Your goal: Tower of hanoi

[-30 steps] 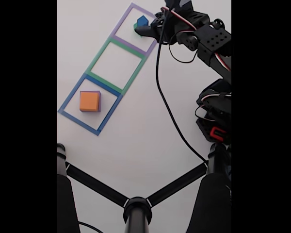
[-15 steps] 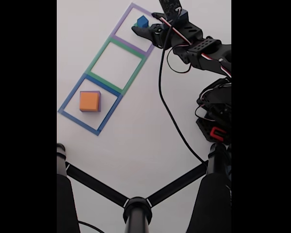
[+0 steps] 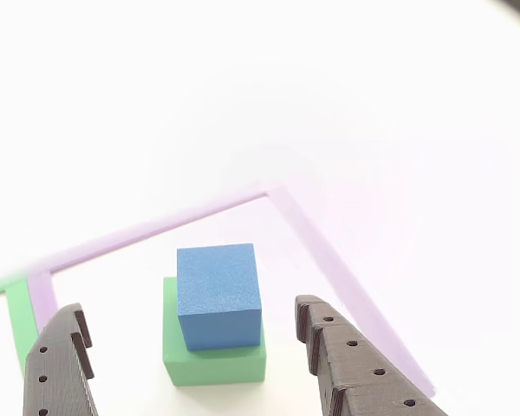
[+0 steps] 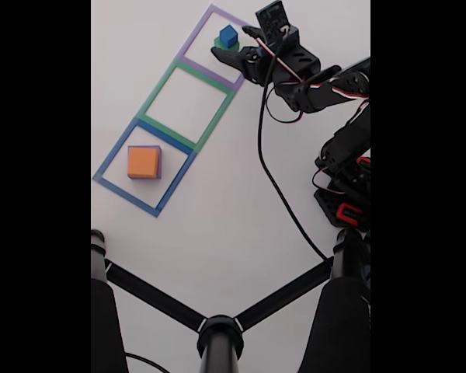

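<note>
the blue cube [image 3: 217, 293] sits on the green cube [image 3: 213, 360] inside the purple taped square [image 4: 213, 47] at the far end of the white bench [image 4: 217, 225]. the tool [image 3: 195, 360] is open, its fingers either side of the stack, not touching. the orange block [image 4: 143, 162] lies on the purple block [image 4: 159, 162] in the near blue square [image 4: 143, 166].

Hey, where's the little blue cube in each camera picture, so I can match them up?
Other view: blue cube low and centre, on the green block, between the open claw's fingers.
Fixed view: blue cube near the top, inside the purple taped square.
Shared landmark: that purple taped square.
</note>
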